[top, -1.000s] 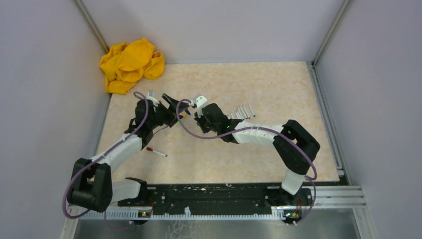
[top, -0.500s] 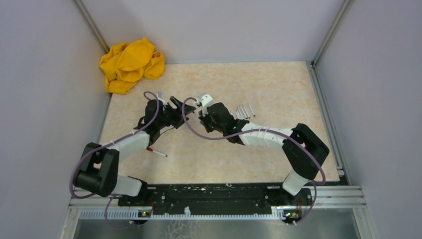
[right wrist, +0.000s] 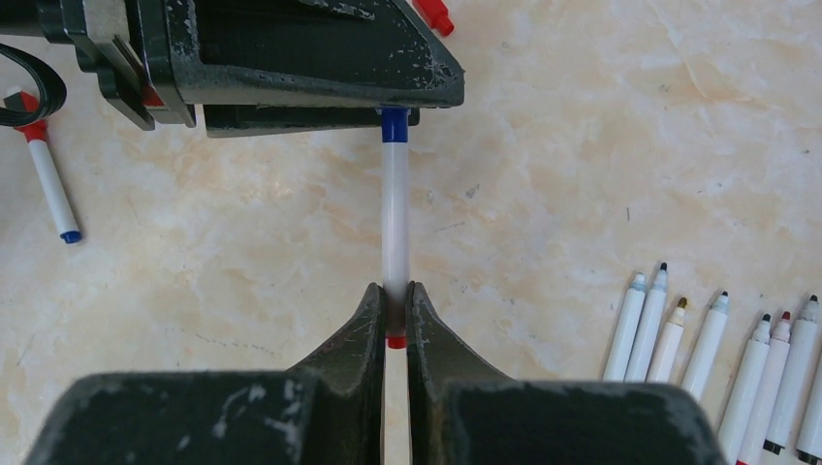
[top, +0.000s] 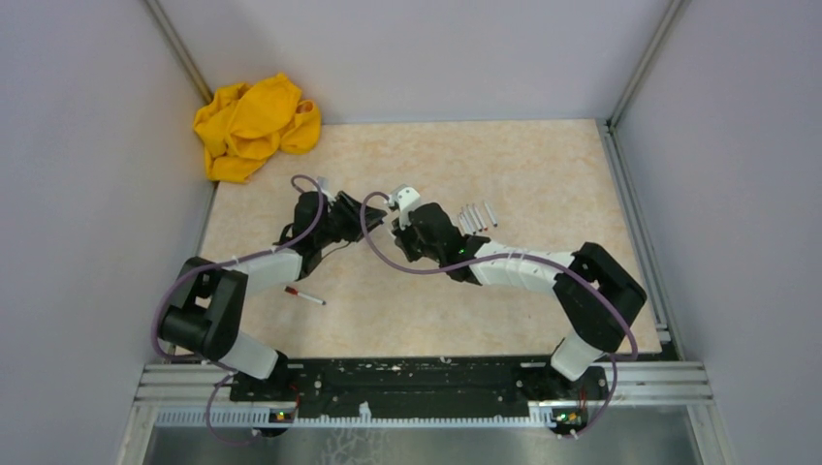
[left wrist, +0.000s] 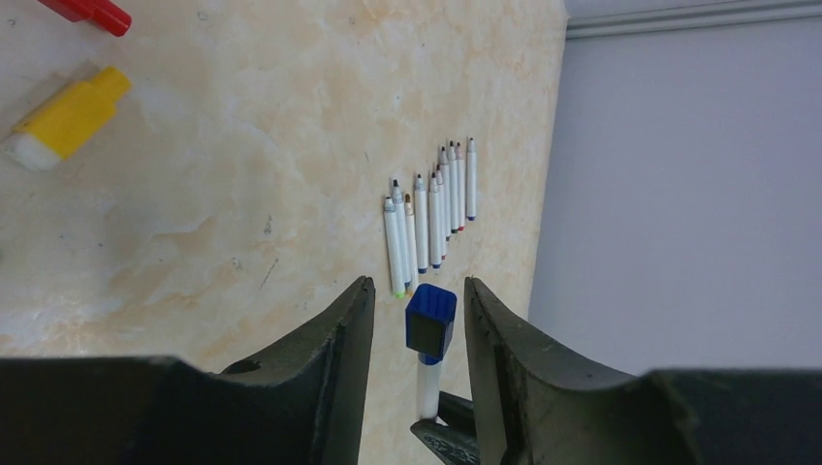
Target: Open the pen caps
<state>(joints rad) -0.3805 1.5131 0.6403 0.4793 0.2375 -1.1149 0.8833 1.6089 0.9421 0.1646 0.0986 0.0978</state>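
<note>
A thin white marker (right wrist: 395, 223) is held above the table, and my right gripper (right wrist: 392, 289) is shut on its barrel just above a red end band. Its blue pen cap (left wrist: 430, 322) points into my left gripper (left wrist: 417, 286). The left jaws stand on either side of that cap, narrowly apart, with a gap showing on both sides. In the right wrist view the blue cap (right wrist: 394, 124) disappears under the left fingers (right wrist: 310, 87). From above, the two grippers meet at mid-table, left gripper (top: 373, 211) facing right gripper (top: 395, 217).
Several uncapped markers (top: 477, 215) lie in a row right of the grippers. A red-capped marker (top: 305, 296) lies near the left arm. Loose yellow cap (left wrist: 68, 118) and red cap (left wrist: 92, 12) rest on the table. A yellow cloth (top: 254, 126) sits at the back left corner.
My left gripper has moved right toward the right gripper, and its jaws have narrowed from wide open to close around the blue cap. The right gripper stayed shut on the marker.
</note>
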